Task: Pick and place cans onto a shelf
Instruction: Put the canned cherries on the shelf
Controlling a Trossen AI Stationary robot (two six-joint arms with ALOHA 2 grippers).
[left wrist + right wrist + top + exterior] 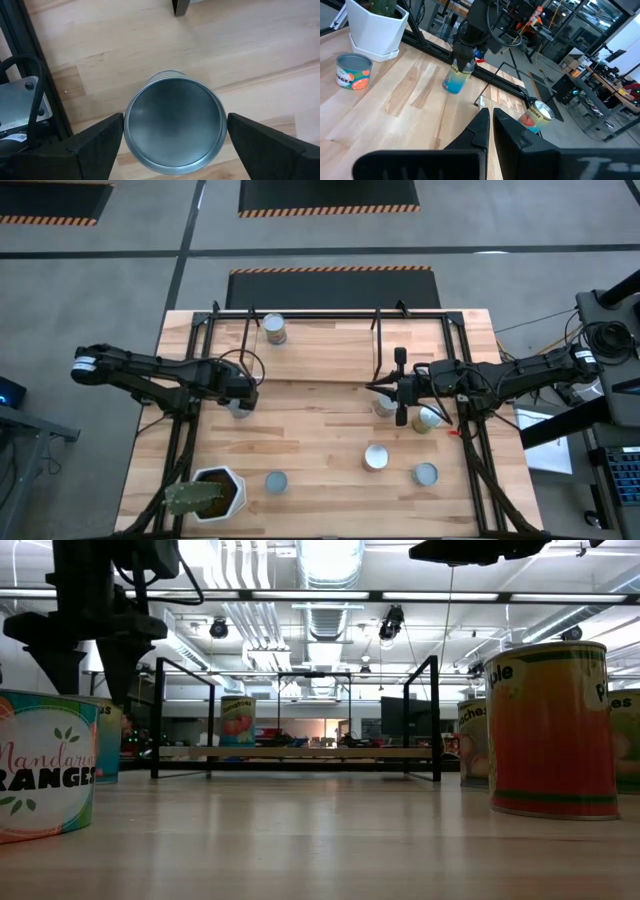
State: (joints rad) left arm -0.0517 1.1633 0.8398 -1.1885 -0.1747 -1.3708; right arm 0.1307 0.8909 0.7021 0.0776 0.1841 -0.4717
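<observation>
Pale wooden table (320,435) on grey floor; left end effector (172,137) spread around a can (173,127), right end effector (490,125) pressed together.

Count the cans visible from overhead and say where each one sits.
7. One on the shelf at; one under the left gripper at; two by the right gripper at and; three nearer the front at. Others may be hidden.
</observation>
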